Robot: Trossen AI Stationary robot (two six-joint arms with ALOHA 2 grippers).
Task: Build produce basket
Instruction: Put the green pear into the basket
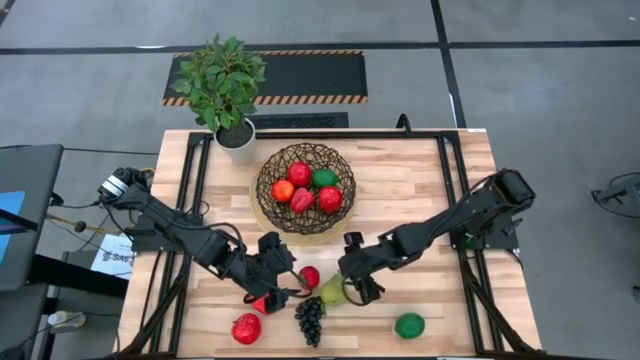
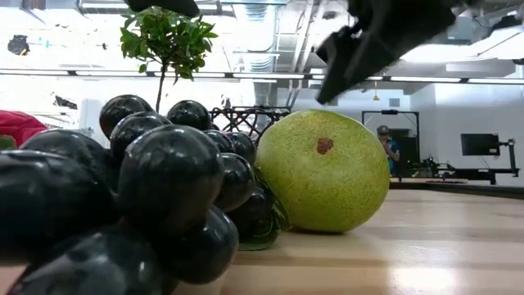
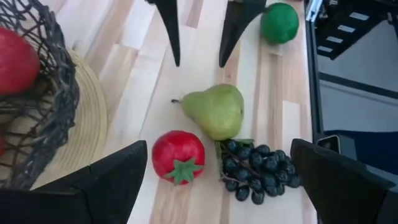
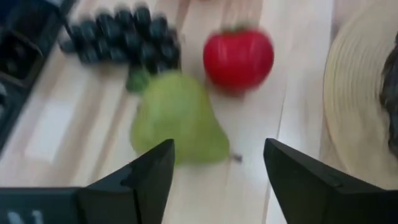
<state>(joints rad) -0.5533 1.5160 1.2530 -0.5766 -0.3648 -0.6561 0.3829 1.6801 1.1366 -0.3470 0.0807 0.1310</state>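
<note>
The dark woven basket (image 1: 303, 188) sits mid-table on its tan base and holds several red, orange and green pieces. On the near side lie a yellow-green pear (image 1: 333, 291), a red tomato (image 1: 310, 276) and a dark grape bunch (image 1: 310, 318), close together. My left gripper (image 1: 287, 287) is open just left of the tomato; in its wrist view, my left gripper (image 3: 217, 144) faces the pear (image 3: 214, 111), tomato (image 3: 178, 155) and grapes (image 3: 258, 169). My right gripper (image 1: 353, 290) is open at the pear's right side. In its wrist view, my right gripper (image 4: 219, 143) has the pear (image 4: 177, 121) just ahead.
A red strawberry-like piece (image 1: 247, 328) and a green lime (image 1: 409, 325) lie near the table's near edge. A small red piece (image 1: 262, 303) shows under my left gripper. A white pot with a leafy plant (image 1: 237, 135) stands at the far-left corner. Bare wood lies right of the basket.
</note>
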